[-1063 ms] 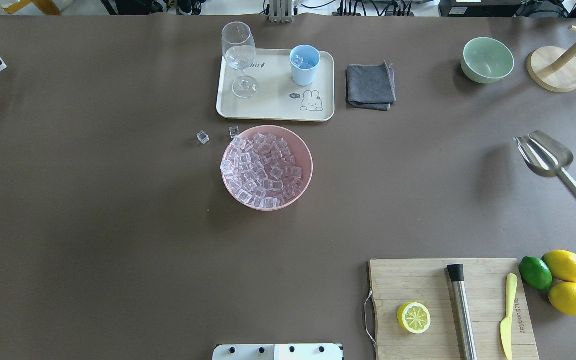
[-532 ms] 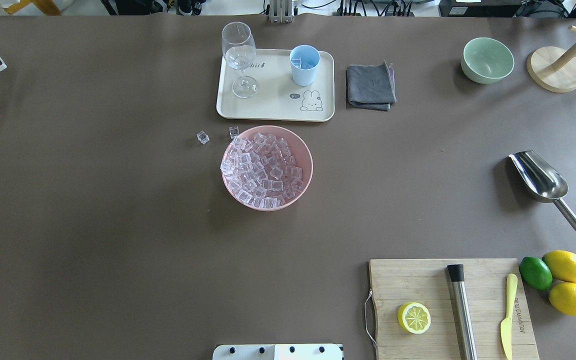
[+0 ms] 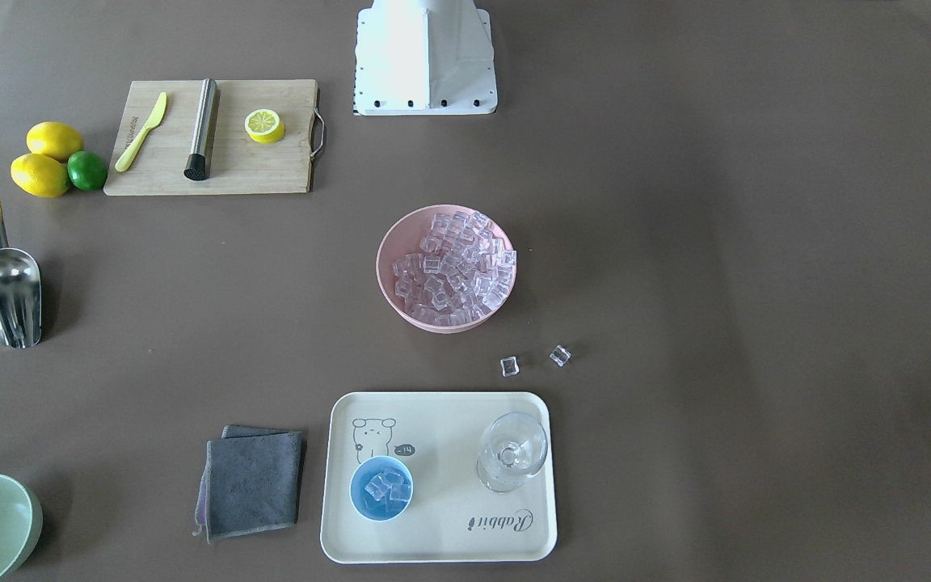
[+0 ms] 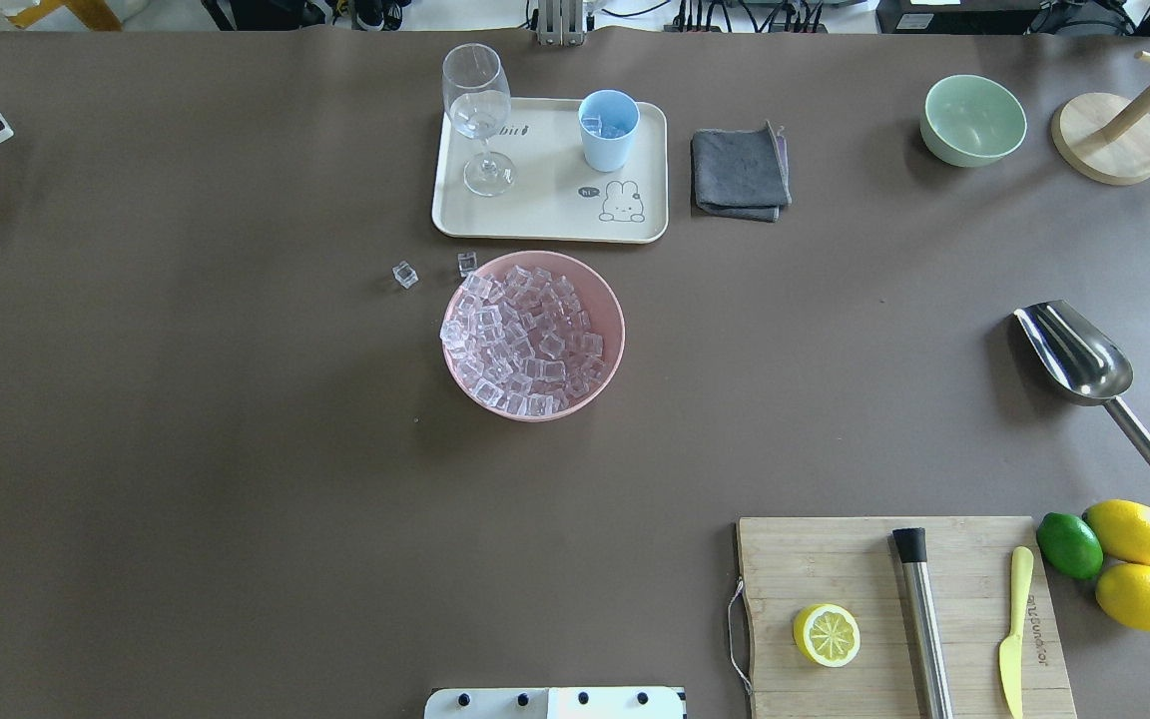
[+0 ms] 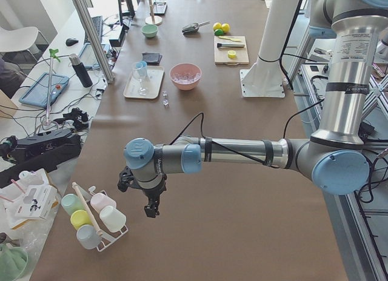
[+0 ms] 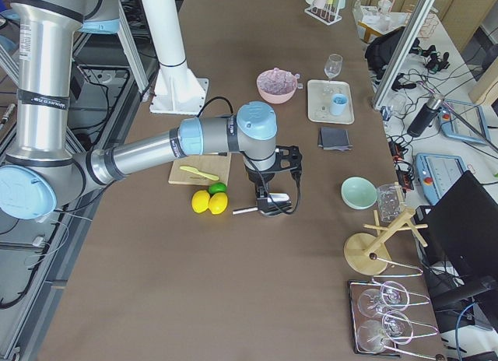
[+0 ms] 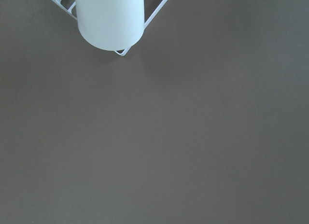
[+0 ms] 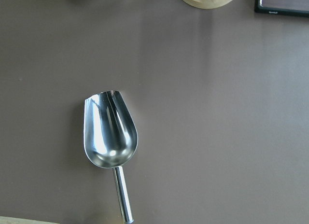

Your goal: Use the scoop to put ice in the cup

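Steel scoop [image 4: 1079,355]: lies free on the table [image 4: 236,449], trough up and empty, well apart from the pink bowl [image 4: 615,320] on the robot's right. Its long axis runs on a diagonal. The open mouth points away from the robot and a little toward the bowl, and the handle points toward the robot's edge, away from the bowl.

Ice [image 4: 525,340]: heaped in the bowl. Two loose cubes [image 4: 405,275] sit just beside its far left rim.

Cup [image 4: 608,135]: upright on a tray [image 4: 545,215] just beyond the bowl, with a few cubes inside.

Right gripper [image 6: 268,199]: hangs over the scoop, which is not in its grip. Whether its fingers are spread or closed cannot be told.

Left gripper [image 5: 150,208]: well off to the bowl's left. Its finger spacing cannot be told.

Step, as judged: a load is delivered and the scoop is set down, either between rounds or at the finish. Another round calls for closing across the round handle, then swinging the mouth toward the bowl.
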Robot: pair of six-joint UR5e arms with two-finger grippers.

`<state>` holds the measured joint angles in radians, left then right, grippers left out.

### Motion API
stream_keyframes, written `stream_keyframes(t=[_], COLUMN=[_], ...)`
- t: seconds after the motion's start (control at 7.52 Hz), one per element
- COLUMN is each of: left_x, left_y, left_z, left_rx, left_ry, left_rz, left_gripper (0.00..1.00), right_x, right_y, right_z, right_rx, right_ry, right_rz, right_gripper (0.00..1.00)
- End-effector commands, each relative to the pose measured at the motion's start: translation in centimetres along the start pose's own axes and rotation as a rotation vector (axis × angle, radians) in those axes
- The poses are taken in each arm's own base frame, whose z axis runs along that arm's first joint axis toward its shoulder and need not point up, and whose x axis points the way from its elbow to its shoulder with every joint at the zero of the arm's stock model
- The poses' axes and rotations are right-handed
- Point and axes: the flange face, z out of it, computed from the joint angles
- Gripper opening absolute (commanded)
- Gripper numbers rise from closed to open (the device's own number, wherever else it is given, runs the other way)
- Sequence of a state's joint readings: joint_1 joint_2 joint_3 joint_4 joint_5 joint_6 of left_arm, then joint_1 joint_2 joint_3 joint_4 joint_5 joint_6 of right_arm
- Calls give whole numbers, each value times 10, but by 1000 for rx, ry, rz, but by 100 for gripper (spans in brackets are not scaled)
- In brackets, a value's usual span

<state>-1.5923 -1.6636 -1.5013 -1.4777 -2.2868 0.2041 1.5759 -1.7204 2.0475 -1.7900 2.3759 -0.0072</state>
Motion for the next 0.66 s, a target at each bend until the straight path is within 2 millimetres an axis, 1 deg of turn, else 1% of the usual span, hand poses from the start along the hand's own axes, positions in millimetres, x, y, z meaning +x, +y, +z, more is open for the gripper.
stream_keyframes(t=[0.0,0.13,0.53], left_x=[-14,-17,-20], left_y=[-4,-3,-1], left_z=[-2,-7,-9], left_rx=[1,12,16], left_ry=[-38,-38,-38], left_rz=[-12,-16,-21], left_gripper=[99,99,99], right_x=[52,68,87], right_y=[14,14,17], right_z=[21,33,46], right_rx=[-53,-74,-77], right_ry=[-16,-17,-18], right_rz=[107,133,110], right_gripper=[100,100,100])
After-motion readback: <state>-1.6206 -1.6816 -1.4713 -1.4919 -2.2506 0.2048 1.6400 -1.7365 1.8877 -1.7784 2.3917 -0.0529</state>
